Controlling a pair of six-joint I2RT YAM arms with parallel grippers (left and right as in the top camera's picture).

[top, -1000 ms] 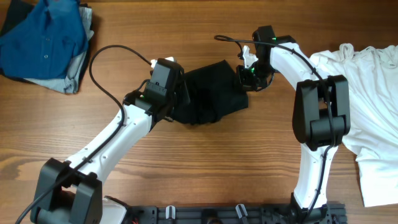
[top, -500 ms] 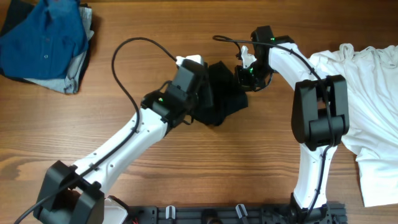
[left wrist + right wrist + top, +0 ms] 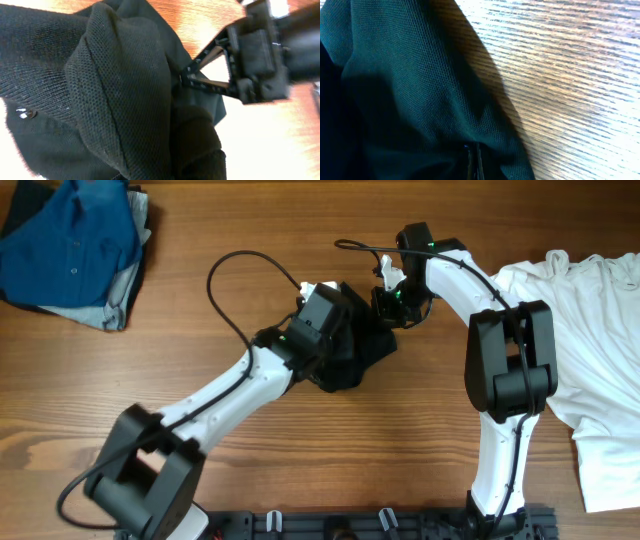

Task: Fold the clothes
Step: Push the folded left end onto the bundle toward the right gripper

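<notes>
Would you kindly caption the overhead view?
Both shut on the black T-shirt: left gripper, right gripper; blue shirt left, white T-shirt right.

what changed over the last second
The left gripper, jaws shut on the black T-shirt, swept right toward the right gripper, carrying the shirt's left side over so it bunches narrower. The right gripper stayed put, shut on the shirt's right edge. The blue shirt and white T-shirt have not moved.

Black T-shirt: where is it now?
Overhead, the black T-shirt lies bunched on the table, between the blue shirt at left and the white T-shirt at right.
</notes>
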